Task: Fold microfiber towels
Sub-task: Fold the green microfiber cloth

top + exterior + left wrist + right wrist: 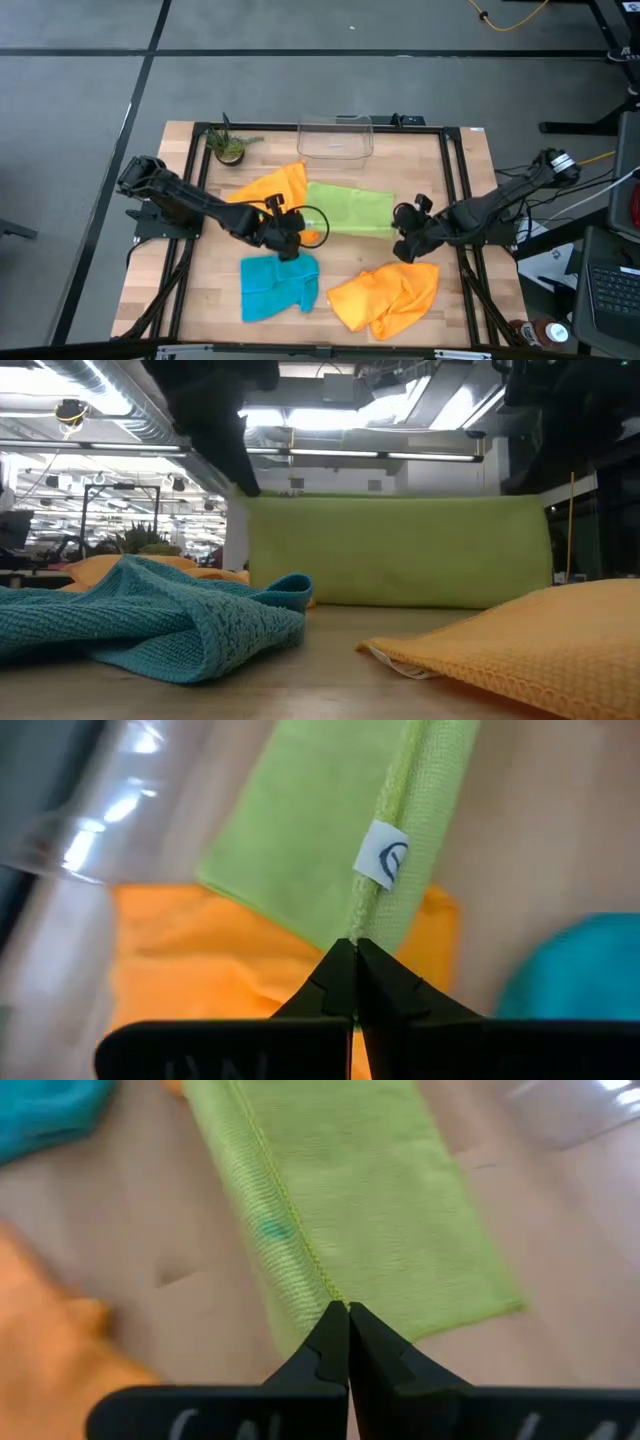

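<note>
— Four small soft cloths on the wooden bench (470,180), right? Which one is being worked?

— The lime green microfiber towel (350,208), mid-bench. Both tools have it: the left tool (296,226) is pinched fully closed on one near corner, the one by the little white tag (383,860), and the right tool (404,237) is shut just as tight on the other near corner. In the low view the towel hangs as an upright sheet, its far part apparently lying on the bench.

— So which step?

— I'd judge the first fold — the near edge is raised and ready to be carried over the far half. None of the other three looks folded: the teal blue knitted towel (278,284) lies rumpled near the front, just beside the left tool; the crumpled orange towel (388,296) sits at the front right; the second orange towel (270,186) lies partly under the green one's left end.

— What does the next move call for?

— Both arms travelling together, level, toward the clear plastic bin (335,138) at the back, so the held edge lands square on the far edge (uneven travel would skew the fold). Then the tools must let go without dragging the top layer back. The green towel's overlap on the orange one could pull it along — worth watching.
</note>
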Tool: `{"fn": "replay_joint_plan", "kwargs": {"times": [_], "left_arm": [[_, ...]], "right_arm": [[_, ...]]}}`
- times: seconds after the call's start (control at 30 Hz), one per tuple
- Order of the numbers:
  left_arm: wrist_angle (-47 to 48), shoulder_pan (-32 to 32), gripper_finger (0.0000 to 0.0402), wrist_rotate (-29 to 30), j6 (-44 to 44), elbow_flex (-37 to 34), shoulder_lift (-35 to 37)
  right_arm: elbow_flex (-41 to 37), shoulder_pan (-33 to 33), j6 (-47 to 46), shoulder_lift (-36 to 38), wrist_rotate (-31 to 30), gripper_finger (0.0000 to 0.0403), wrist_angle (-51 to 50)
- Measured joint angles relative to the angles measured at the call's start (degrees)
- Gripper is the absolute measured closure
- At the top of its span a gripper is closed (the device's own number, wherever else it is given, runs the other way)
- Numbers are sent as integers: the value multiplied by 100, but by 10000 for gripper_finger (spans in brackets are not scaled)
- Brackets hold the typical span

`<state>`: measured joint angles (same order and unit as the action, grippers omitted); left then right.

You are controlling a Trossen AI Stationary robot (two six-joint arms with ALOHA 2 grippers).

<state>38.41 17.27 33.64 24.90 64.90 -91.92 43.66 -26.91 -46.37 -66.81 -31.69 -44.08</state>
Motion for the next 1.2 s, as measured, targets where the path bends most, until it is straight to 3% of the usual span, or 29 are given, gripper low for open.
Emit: {"fn": "replay_joint_plan", "kwargs": {"times": [0.13, 0.47, 0.9, 1.2], "left_arm": [[-172, -524, 401, 74, -658, 2, -33], [-913, -1733, 401, -389, -1818, 4, -420], [-1566, -2358, 402, -490, -2267, -2, -1020], [-2223, -2661, 398, -766, -2969, 13, -1318]], "right_arm": [[-2, 332, -4, -321, -582, 403, -69], [-2, 1273, -4, -1396, -774, 403, -86], [0, 1812, -131, -2085, -926, 398, 0], [2, 1857, -108, -2080, -892, 354, 103]]}}
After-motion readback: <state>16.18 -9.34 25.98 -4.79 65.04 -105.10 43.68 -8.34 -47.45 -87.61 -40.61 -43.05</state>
